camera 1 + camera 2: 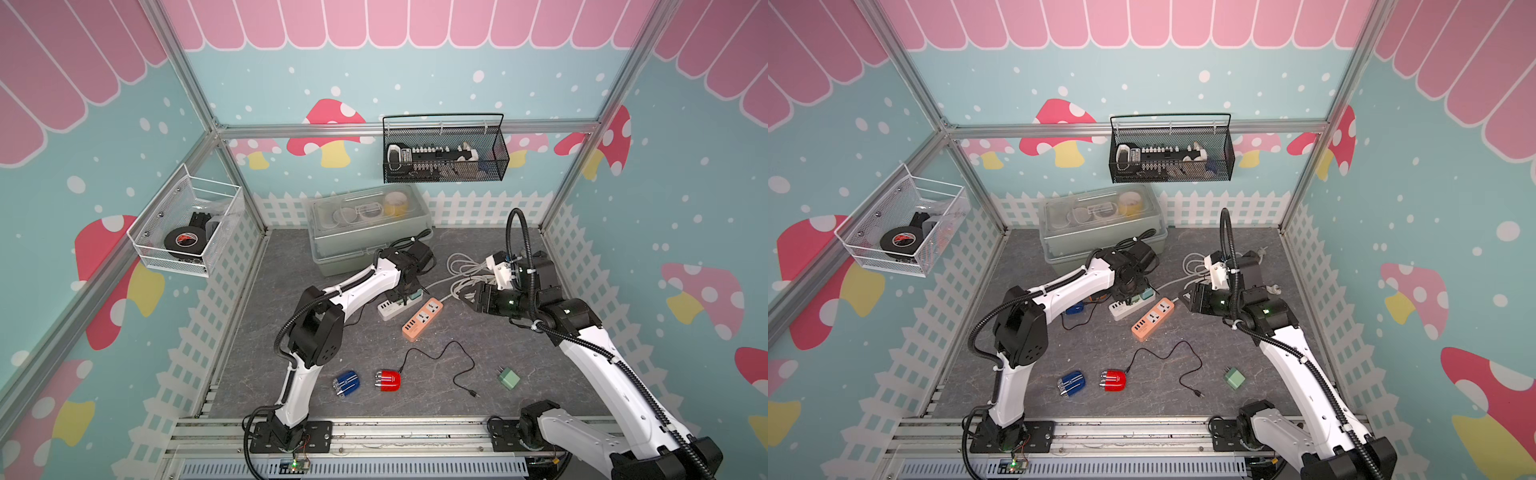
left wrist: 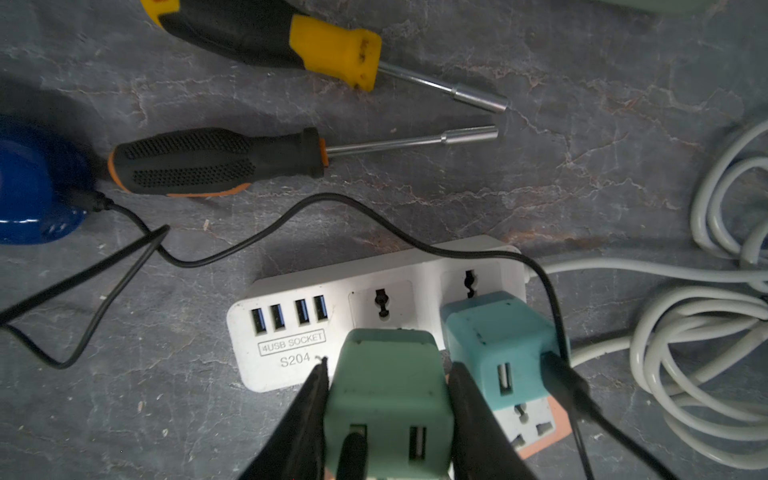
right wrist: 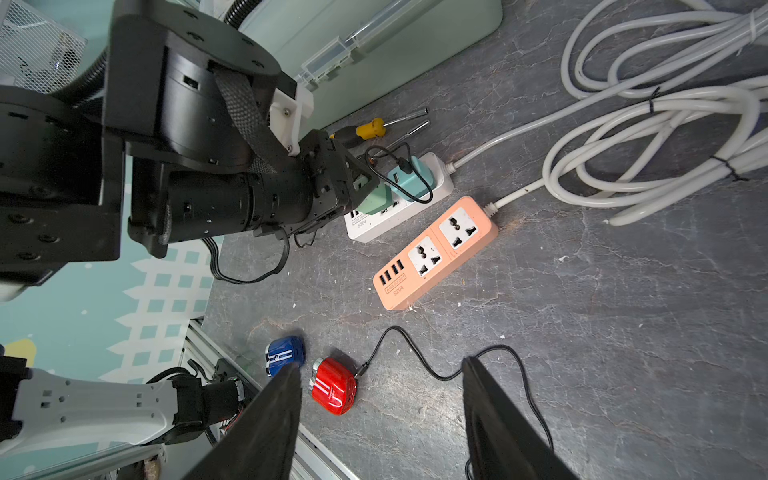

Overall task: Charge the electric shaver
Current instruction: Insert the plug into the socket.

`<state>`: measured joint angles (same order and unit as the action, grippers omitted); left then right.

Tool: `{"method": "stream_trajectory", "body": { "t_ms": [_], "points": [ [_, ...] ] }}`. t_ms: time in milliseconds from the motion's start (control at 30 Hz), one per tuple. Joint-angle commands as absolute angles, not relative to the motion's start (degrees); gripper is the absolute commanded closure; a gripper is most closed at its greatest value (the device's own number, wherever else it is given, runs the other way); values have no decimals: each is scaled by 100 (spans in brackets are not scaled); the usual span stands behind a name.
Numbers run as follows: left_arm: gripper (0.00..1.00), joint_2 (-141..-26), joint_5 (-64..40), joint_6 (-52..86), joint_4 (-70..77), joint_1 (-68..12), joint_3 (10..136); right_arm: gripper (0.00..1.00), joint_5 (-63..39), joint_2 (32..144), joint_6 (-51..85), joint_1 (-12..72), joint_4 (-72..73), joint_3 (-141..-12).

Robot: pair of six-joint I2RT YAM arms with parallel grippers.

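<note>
My left gripper (image 2: 388, 365) is shut on a mint green USB adapter (image 2: 386, 395) that stands on the white power strip (image 2: 291, 345), beside a teal adapter (image 2: 494, 345). A black plug sits in one port of the held adapter. A black cable (image 2: 257, 241) runs from the teal adapter to a blue shaver (image 2: 29, 187). In both top views a red shaver (image 1: 388, 380) with a loose black cable (image 1: 457, 361) and another blue shaver (image 1: 347, 383) lie near the front. My right gripper (image 3: 380, 365) hangs open and empty to the right of the strips.
An orange power strip (image 1: 422, 319) lies next to the white one. A loose green adapter (image 1: 510, 379) sits front right. Two screwdrivers (image 2: 216, 162) lie behind the white strip. Coiled white cords (image 3: 665, 137) and a lidded grey box (image 1: 370, 228) fill the back.
</note>
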<state>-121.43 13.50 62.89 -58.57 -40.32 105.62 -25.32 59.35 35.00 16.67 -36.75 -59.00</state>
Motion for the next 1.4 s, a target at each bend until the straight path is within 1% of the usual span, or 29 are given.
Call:
{"method": "stream_trajectory", "body": {
  "t_ms": [0,400,800,1067,1367],
  "points": [
    [100,-12234,1433,6481,-6012,-4121,10532,39,-2530,5838,3480,1716,-3637,-5781],
    [100,-12384,1420,6554,-5976,-4158,10556,39,-2514,5748,3535,1714,-3613,-5679],
    [100,-12550,1797,6601,-5994,-4245,10408,39,-2528,5748,3568,1714,-3576,-5617],
    [100,-12592,1777,6807,-5994,-4311,10287,39,-2525,5704,3620,1714,-3522,-5537],
    [100,-12864,1745,6604,-6002,-4255,10412,39,-2538,5687,3656,1714,-3507,-5505]
  ]
}}
